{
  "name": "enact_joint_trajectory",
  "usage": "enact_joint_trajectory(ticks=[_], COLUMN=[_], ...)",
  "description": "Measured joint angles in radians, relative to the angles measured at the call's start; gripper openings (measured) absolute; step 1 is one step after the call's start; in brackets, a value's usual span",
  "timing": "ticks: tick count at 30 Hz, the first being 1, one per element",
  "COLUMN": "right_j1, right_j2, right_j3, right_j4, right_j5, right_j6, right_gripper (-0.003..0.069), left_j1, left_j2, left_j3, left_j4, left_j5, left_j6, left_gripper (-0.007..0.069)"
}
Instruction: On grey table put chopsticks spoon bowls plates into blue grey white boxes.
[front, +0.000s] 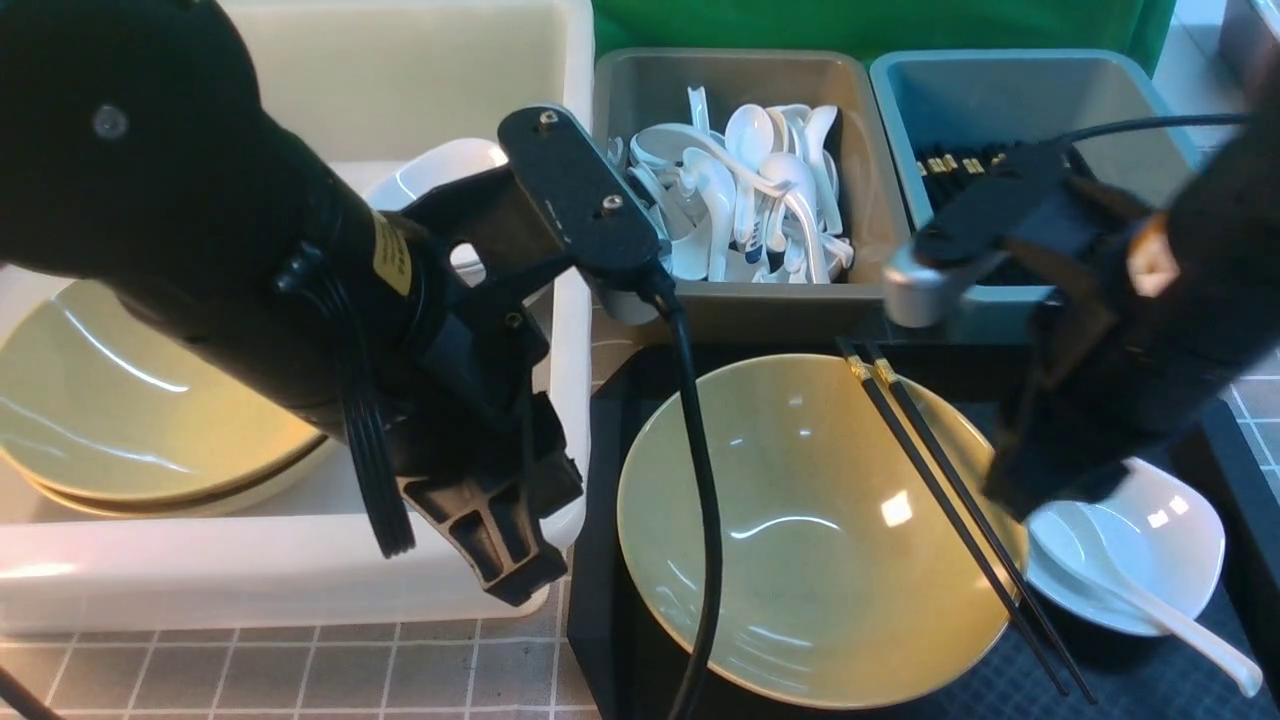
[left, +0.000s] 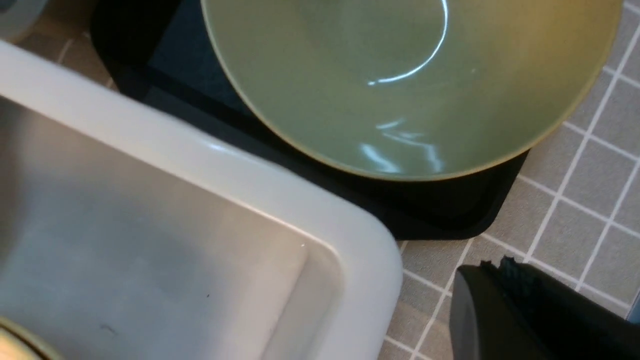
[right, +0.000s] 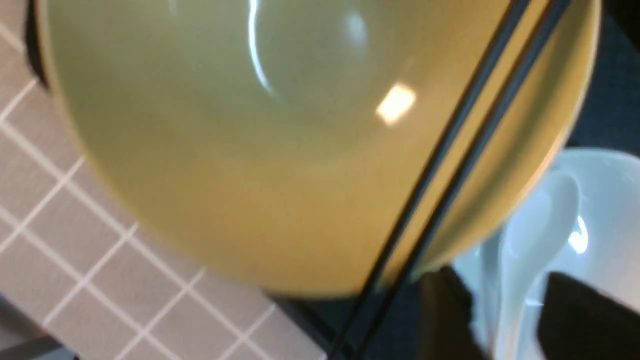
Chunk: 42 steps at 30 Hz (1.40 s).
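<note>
A large yellow-green bowl (front: 800, 540) sits on a black tray (front: 600, 560), with a pair of black chopsticks (front: 950, 500) lying across its right rim. To its right is a small white bowl (front: 1185, 530) holding a white spoon (front: 1130, 590). My right gripper (front: 1030, 495) hangs in the air near that small bowl. In the right wrist view the right gripper (right: 505, 320) is open, its fingers (right: 445, 315) on either side of the spoon (right: 545, 215) handle. My left gripper (front: 510, 570) is shut and empty at the white box's (front: 250, 570) front right corner.
The white box holds yellow-green plates (front: 120, 400) and a white bowl (front: 440, 170). At the back, a grey box (front: 640, 90) is full of white spoons (front: 750, 190). The blue box (front: 1100, 90) beside it holds black chopsticks (front: 950, 165). The table (front: 300, 675) is grey-tiled.
</note>
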Motion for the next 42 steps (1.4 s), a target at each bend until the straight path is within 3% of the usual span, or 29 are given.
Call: enact_joint_trajectory(ticks=[2, 4, 11, 18, 28, 37, 42], right_j1=[0.000, 0.000, 0.000, 0.000, 0.000, 0.000, -0.026], right_j2=[0.072, 0.108, 0.213, 0.244, 0.270, 0.210, 0.158], right_j3=[-0.024, -0.029, -0.035, -0.035, -0.035, -0.077, -0.197], right_j4=[-0.004, -0.005, -0.019, -0.053, -0.055, -0.055, -0.070], right_j5=[-0.017, -0.034, -0.108, -0.129, -0.138, -0.133, -0.128], right_j6=[0.006, 0.010, 0.076, 0.145, 0.161, 0.153, 0.134], right_gripper=[0.0440, 0.0494, 0.0532, 0.0432, 0.0135, 0.0115, 0.0115], left_j1=[-0.001, -0.001, -0.001, -0.001, -0.001, -0.001, -0.001], left_j2=[0.001, 0.001, 0.001, 0.001, 0.001, 0.001, 0.008], left_j3=[0.000, 0.000, 0.000, 0.000, -0.001, -0.001, -0.001], left_j4=[0.000, 0.000, 0.000, 0.000, -0.001, -0.003, -0.012], left_j5=[0.001, 0.002, 0.027, 0.032, 0.041, 0.038, -0.080], left_j6=[0.000, -0.001, -0.001, -0.004, -0.005, -0.005, -0.019], left_gripper=[-0.0011, -0.0011, -0.0011, -0.0011, -0.0011, -0.0011, -0.0011])
